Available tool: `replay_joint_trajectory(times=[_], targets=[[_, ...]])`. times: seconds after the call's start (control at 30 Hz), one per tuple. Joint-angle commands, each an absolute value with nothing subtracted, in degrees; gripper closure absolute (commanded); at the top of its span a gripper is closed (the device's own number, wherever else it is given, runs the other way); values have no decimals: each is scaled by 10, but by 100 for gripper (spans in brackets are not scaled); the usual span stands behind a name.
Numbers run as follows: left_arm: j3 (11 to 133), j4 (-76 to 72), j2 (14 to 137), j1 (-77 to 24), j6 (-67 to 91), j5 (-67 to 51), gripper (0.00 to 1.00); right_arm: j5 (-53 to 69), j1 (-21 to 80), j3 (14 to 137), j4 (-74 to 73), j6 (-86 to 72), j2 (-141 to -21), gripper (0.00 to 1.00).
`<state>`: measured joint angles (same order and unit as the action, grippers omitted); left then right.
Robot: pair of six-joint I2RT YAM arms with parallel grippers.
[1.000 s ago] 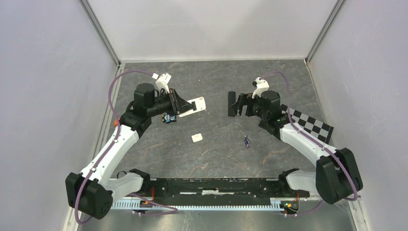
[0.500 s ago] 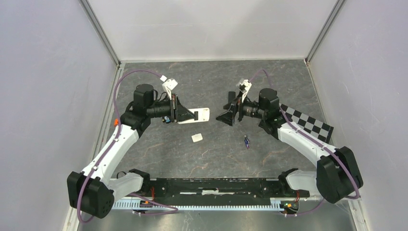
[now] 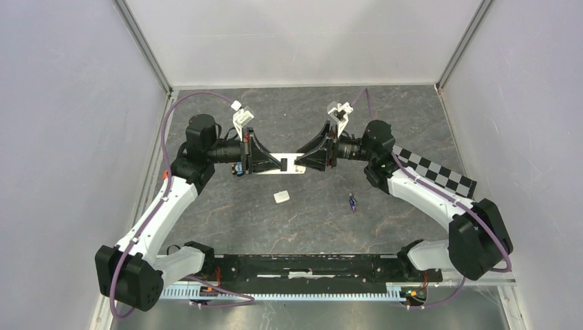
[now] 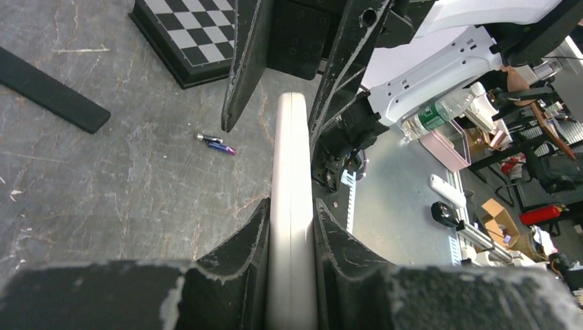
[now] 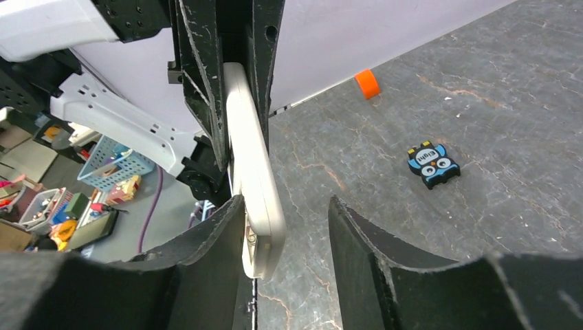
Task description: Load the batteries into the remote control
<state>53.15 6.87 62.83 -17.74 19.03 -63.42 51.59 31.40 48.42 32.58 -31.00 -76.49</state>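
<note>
Left hand (image 4: 292, 206) pressed together on one end of the white remote control (image 4: 292, 158), holding it broad face up, level, clear of the table (image 3: 289, 227). Right hand (image 5: 285, 206) straddles the remote's free end, spread: one finger (image 5: 220, 227) against the casing, a gap at the other.

Table: dark grey, stone-veined.
- Batteries (image 3: 353, 202) lie flat on it, nearside of the remote and toward the right arm, well apart from it; the left wrist view seems to show two cells end to end.
- Small white piece (image 3: 281, 196) lies nearside of the remote, closer than the batteries.
- Checkerboard (image 3: 440, 177) beyond the remote's free end, under the right arm.
- Black bar (image 4: 48, 89) flat, off to the remote's far side.
- Owl-shaped tag (image 5: 432, 165) near the remote's held end.

Room: pale plain walls (image 3: 302, 41) on three sides.

Against a second ago: the right hand was well apart from the remote and spread wider; it has swung in to the remote. The left hand has turned the remote a little, its broad face still up. Batteries and white piece have not shifted.
</note>
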Motion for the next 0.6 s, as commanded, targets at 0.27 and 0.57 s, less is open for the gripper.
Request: replay_joint_trajectory(times=[0.27, 0.57], targets=[[544, -175, 622, -178, 417, -634, 65, 523, 315, 454, 762, -636, -810, 100], [550, -168, 636, -178, 467, -627, 57, 477, 317, 474, 711, -588, -816, 100]])
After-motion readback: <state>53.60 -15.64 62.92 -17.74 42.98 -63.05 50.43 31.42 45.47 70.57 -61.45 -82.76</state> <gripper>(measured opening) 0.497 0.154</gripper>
